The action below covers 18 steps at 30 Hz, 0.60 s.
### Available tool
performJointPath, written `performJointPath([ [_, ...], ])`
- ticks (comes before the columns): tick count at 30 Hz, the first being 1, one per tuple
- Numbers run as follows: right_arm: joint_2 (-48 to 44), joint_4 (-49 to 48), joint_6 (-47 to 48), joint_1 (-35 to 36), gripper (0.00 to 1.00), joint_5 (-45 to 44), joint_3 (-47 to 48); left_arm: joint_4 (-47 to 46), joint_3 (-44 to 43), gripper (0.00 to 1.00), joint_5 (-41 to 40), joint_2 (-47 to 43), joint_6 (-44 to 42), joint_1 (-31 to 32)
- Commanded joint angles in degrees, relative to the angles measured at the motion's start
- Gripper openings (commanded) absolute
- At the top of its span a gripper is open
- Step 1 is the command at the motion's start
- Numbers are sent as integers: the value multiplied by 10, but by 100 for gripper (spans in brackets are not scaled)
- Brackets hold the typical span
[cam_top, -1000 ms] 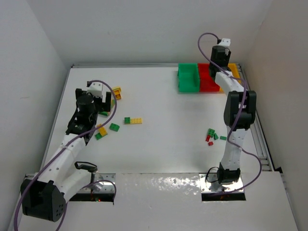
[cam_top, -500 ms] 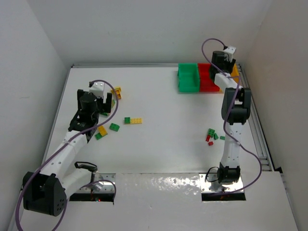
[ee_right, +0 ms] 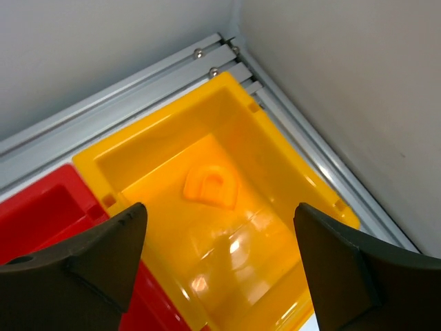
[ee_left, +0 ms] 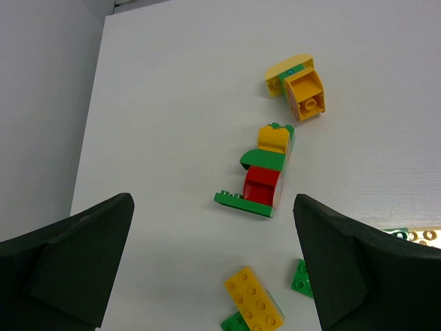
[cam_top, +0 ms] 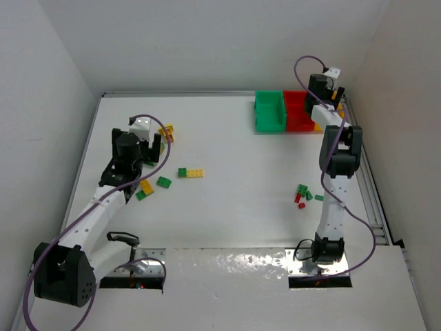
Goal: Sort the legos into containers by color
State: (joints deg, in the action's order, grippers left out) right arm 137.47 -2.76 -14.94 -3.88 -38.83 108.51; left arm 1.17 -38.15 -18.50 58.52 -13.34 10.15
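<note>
The legos left unsorted lie mostly on the tabletop beneath the left claw, spread wide, a red-green-yellow stack centred ahead, long axis pointing away; the right claw hangs open, empty, over the yellow bin.

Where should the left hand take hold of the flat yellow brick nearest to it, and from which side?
Grip the yellow brick across its long sides, mid-length, coming straight down. It lies flat, studs up, set diagonally, so the left hand probably must rotate. A green piece adjoins its lower end; keep clear.
</note>
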Motion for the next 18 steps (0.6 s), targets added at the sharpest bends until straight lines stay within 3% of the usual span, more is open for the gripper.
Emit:
performJointPath([
  [1,-47,-31,13,5,86,27,-17,-17,-20,100,-4,-1,-5,4],
  [5,-97,-59,32,12,86,112,-72,-20,-18,100,1,-3,-2,4],
  [10,-212,-153,103,56,86,210,-223,-28,-13,100,9,-12,2,4],
  [15,-251,-89,61,70,89,160,-235,-28,-10,100,24,-24,4,5],
  [18,-281,-38,72,79,83,202,-252,-27,-4,100,25,-34,4,5],
])
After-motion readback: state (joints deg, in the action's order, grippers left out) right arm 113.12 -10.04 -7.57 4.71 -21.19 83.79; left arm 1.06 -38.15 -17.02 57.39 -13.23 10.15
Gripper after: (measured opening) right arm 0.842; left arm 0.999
